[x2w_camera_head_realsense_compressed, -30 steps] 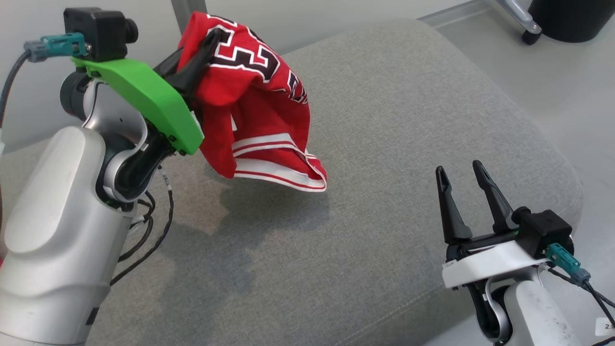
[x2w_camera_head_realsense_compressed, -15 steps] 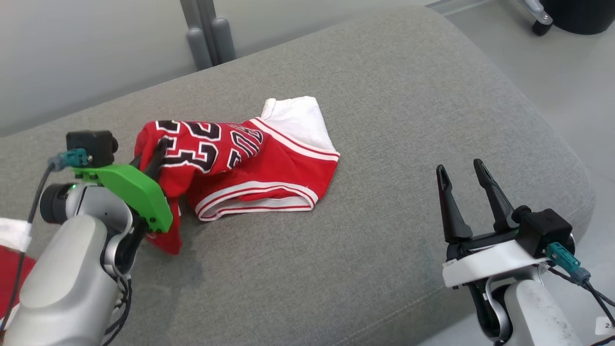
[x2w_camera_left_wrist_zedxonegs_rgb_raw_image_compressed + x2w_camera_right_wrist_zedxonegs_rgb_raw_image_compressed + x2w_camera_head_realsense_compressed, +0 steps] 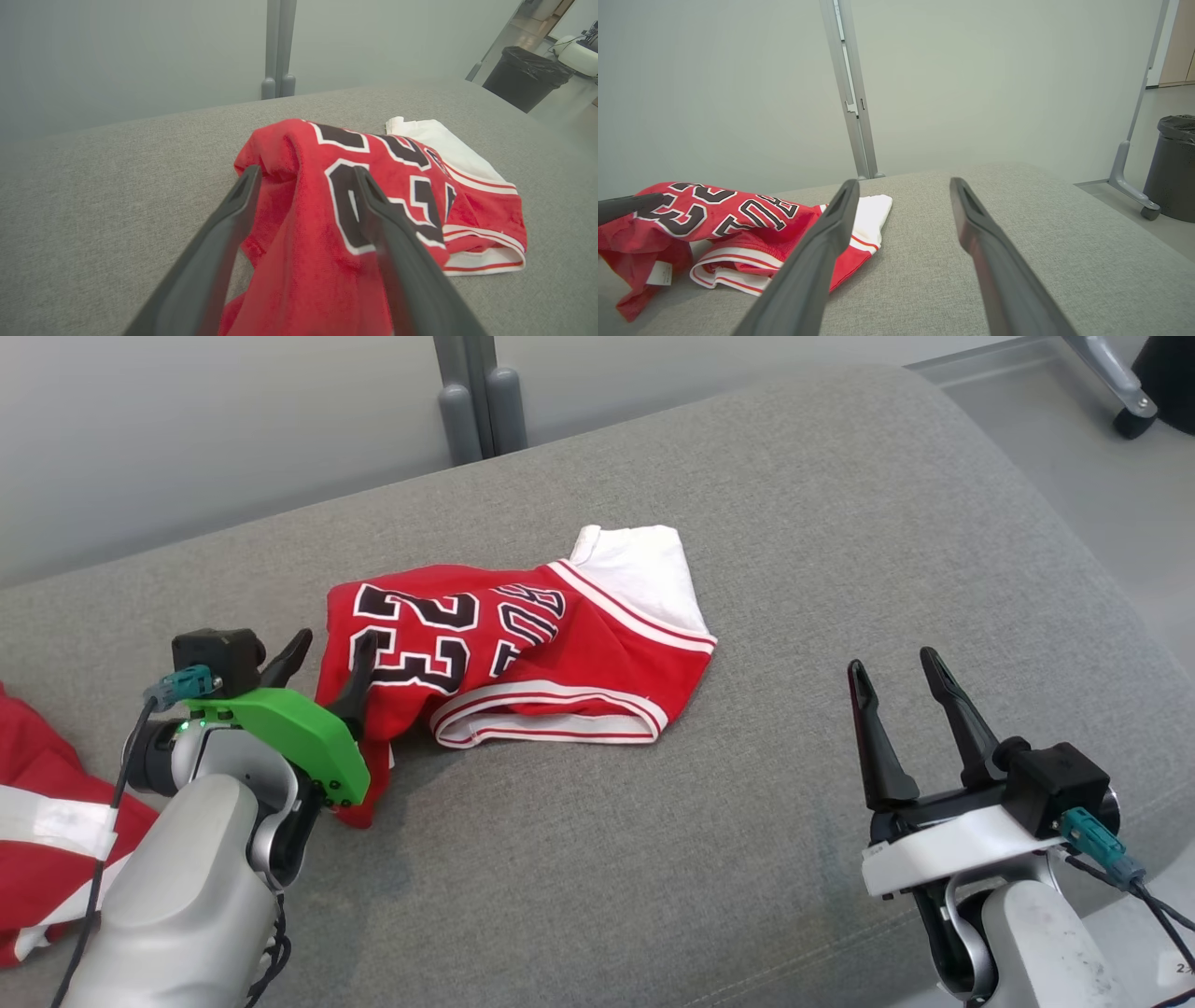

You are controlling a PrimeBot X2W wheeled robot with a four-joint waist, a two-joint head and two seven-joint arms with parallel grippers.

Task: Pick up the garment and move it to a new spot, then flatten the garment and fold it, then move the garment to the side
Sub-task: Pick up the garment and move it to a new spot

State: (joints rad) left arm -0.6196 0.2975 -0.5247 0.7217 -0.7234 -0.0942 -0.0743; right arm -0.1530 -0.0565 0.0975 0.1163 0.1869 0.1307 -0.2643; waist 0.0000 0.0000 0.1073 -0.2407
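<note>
Upholstery comes first: a broad grey cushion (image 3: pixel 766 513) carries the work, with a pale wall and a metal post (image 3: pixel 476 401) behind it. Near the cushion's middle, somewhat to the robot's left, lies the garment (image 3: pixel 523 653), a red jersey with black, white-edged numerals. It is bunched rather than spread. The numbered panel humps up, the striped hem gapes toward the robot, and a white flap is turned out at the far end.

The left end effector (image 3: pixel 336 637) sits at the jersey's left edge with its fingers parted. In the left wrist view one finger lies over a numeral and the other beside a raised fold, so a ridge of cloth stands between them with nothing pinching it. I judge it released. The right end effector (image 3: pixel 891 660) hovers well apart from the jersey on the robot's right, fingers spread and empty.

A second piece of red and white cloth (image 3: pixel 37 821) lies at the lower left corner of the head view. A small white label (image 3: pixel 658 273) hangs from the jersey's near left corner in the right wrist view.

The relocation step looks finished, since the jersey rests unheld on the cushion, and flattening seems next. That calls for the left fingers to clear the fold without dragging it. Both end effectors would then take opposite edges, probably the hem and the white flap end, and draw the cloth out flat.
</note>
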